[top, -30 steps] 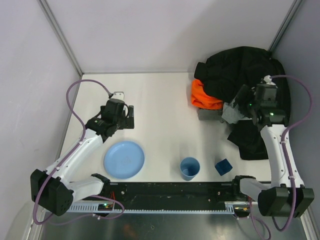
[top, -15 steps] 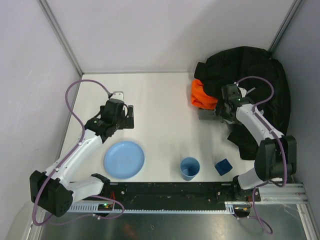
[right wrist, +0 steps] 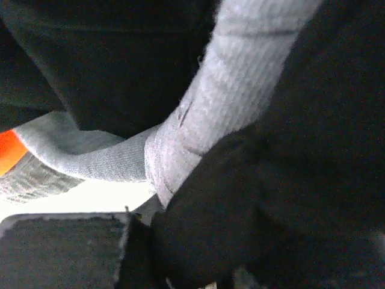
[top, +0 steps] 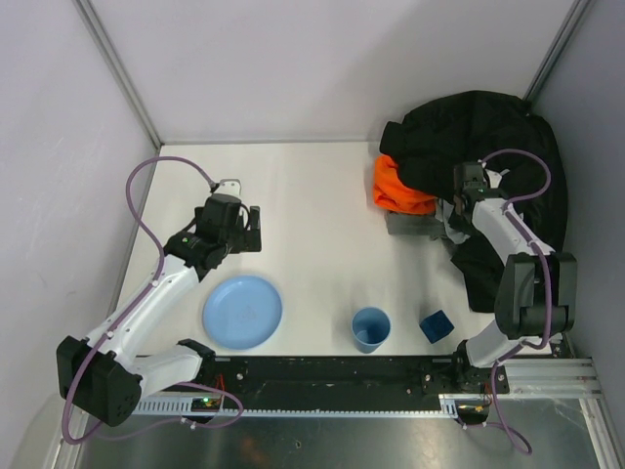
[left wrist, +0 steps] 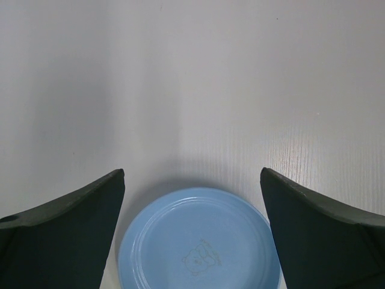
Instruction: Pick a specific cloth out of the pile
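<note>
The pile (top: 479, 127) lies at the back right, mostly a black jacket with an orange cloth (top: 395, 191) at its left edge. The grey cloth (top: 410, 226) pokes out below the orange one. My right gripper (top: 456, 211) is pushed down into the pile at the grey cloth's right end. In the right wrist view black fabric runs down into the narrow gap of the right gripper (right wrist: 141, 223), whose jaws are closed on it, with black fabric (right wrist: 301, 180) crowding the right side. My left gripper (top: 256, 227) hovers open over the table, nothing between its fingers.
A blue plate (top: 242, 311) lies near the front left, also under the left gripper (left wrist: 192, 171) in the left wrist view as the plate (left wrist: 198, 241). A blue cup (top: 371, 328) and a small dark blue block (top: 436, 324) stand near the front edge. Walls close in behind and right.
My right arm dropped into the pile, and its jaws closed. The left arm has not moved.
</note>
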You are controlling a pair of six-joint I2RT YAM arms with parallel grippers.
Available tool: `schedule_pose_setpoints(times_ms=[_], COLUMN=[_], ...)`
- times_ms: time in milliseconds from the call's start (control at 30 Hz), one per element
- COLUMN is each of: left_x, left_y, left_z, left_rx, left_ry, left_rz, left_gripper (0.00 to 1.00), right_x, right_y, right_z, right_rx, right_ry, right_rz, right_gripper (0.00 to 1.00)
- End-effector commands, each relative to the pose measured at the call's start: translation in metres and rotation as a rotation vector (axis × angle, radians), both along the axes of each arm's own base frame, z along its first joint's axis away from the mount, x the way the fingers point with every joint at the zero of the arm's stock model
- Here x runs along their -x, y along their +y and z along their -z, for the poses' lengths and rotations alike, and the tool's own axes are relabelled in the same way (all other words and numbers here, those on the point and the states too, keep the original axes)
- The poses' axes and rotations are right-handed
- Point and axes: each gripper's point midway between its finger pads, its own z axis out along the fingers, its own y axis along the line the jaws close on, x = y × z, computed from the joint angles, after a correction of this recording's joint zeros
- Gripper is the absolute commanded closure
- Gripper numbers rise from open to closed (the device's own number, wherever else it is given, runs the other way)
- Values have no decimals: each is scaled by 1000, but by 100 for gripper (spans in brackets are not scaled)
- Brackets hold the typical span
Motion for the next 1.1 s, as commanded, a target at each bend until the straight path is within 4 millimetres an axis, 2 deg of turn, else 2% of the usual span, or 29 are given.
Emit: schedule_pose_setpoints(times_ms=[0, 100, 333, 400, 467, 567, 633, 700, 767, 900, 1000, 1067], left_x=[-3, -3, -4, -3, -3, -3, -3, -3, -3, -3, -2, -3], left_y=[-1, -1, -2, -2, -3, -3, -4, -4, -3, -4, -4, -4], left_z=[-8, -8, -8, -7, -7, -7, -7, -7, -8, -8, -7, -6], left_rx=[27, 28, 30, 30, 31, 34, 35, 35, 36, 38, 38, 38], left_ry=[-39, -38, -36, -35, -35, -35, -35, -35, -36, -36, -35, -32], left_rz=[-6, -4, 2, 2, 4, 6, 7, 8, 7, 10, 11, 11], left_gripper=[0, 0, 1, 0, 0, 0, 0, 0, 0, 0, 0, 0], right_x=[-5, 2, 28, 34, 37, 34, 30, 25, 20, 15, 18, 20], right_y=[-36, -56, -94, -102, -107, -111, -115, -117, -119, -109, -99, -94], right_z=[-24, -49, -137, -149, -148, -127, -102, -71, -30, 43, 85, 101], right_rx=[76, 73, 89, 98, 96, 85, 74, 57, 34, -50, -105, -113], right_ry=[-68, -128, -402, -444, -445, -386, -318, -238, -131, 40, 142, 184], right_rz=[56, 108, 215, 253, 281, 302, 316, 336, 351, 341, 326, 318], right_gripper=[89, 90, 89, 89, 89, 89, 89, 90, 90, 92, 92, 91])
